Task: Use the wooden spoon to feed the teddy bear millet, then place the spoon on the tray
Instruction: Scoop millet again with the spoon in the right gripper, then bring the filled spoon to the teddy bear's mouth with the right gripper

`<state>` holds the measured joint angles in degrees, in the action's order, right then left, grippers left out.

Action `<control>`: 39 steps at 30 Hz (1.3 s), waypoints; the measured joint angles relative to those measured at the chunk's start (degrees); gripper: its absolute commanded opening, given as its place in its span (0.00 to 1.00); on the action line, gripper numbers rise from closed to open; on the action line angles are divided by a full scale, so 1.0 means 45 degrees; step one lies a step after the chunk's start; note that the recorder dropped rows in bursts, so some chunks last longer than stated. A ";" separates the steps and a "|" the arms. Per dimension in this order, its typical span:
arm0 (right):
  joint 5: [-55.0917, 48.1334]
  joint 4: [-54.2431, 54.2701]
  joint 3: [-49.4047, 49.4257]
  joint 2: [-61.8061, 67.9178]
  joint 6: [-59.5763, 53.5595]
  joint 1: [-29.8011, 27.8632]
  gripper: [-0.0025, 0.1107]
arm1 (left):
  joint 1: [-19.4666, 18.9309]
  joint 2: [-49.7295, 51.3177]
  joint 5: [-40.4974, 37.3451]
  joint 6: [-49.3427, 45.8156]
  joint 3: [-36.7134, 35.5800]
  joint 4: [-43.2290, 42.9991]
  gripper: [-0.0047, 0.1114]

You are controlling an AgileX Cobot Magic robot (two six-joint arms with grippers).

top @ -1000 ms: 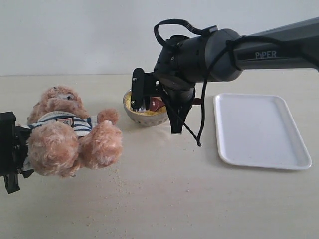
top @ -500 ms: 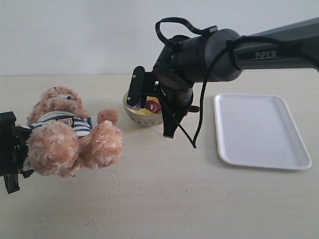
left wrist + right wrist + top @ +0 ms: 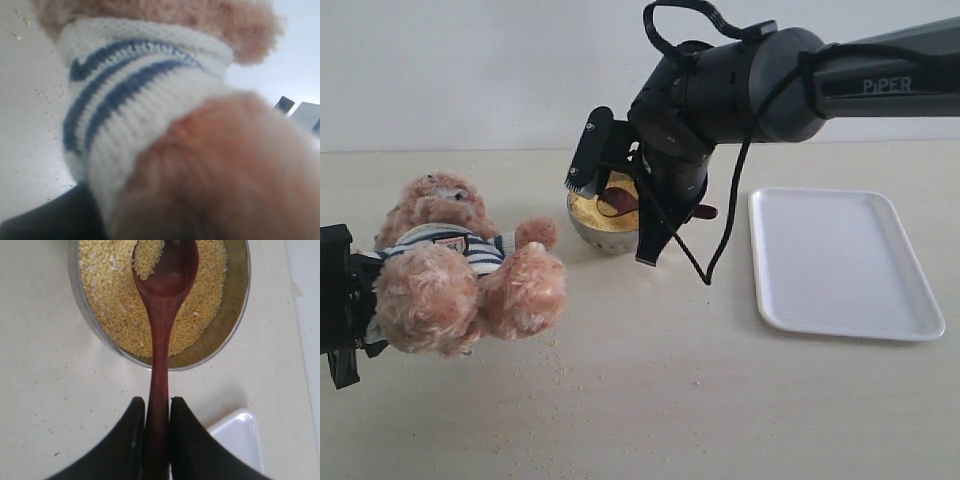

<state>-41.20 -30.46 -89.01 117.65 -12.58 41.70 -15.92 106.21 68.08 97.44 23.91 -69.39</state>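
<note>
The right arm is reaching in from the side with its long forearm running nearly level, and its wrist is bending down and twisting so that the right claw is pointing at a slant toward the tabletop. Its two black fingers are pinching the thin handle of the wooden spoon between them, with the handle running straight out ahead of the fingertips. Just beyond the claw, the spoon's oval bowl is hanging over the small steel bowl and carrying a little heap of millet; I cannot tell whether it is touching the grains beneath. The white tray is lying flat near this claw, on the side away from the bear, with one rounded corner showing just beside the fingers in the wrist view. Well apart on the claw's other side, the teddy bear is reclining in its striped shirt against the left claw, which is held up above the tabletop. Plush is partly hiding that claw's fingers, but they are gripping the bear. Stray grains are lying scattered near the bear's feet.
</note>
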 measured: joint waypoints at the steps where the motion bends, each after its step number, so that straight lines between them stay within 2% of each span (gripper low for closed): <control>1: -0.0037 0.0089 0.0000 0.0000 0.0000 0.0000 0.02 | 0.0000 0.0000 0.0000 0.0000 0.0000 0.0000 0.08; 5: -0.0119 0.1241 0.0000 -0.0020 -0.0192 -0.0266 0.02 | 0.0000 0.0000 0.0000 0.0000 0.0000 0.0000 0.08; 13: -0.0321 0.4224 0.0000 -0.0513 -0.2213 -0.1500 0.02 | 0.0000 0.0000 0.0000 0.0000 0.0000 0.0000 0.08; 25: -0.0725 0.5955 0.0000 -0.1272 -0.3158 -0.1527 0.02 | 0.0000 0.0000 0.0000 -0.0190 0.0000 0.0000 0.08; 32: -0.0842 0.7144 0.0000 -0.2660 -0.3239 -0.1527 0.02 | 0.0000 0.0000 0.0000 -0.0255 0.0000 0.0000 0.08; 39: -0.0852 0.9814 0.0000 -0.3633 -0.4477 -0.1403 0.02 | 0.0000 0.0000 0.0000 -0.0255 0.0006 -0.0319 0.08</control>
<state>-45.03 13.70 -89.01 101.30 -32.73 35.38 -15.92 106.21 68.08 96.29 23.94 -70.83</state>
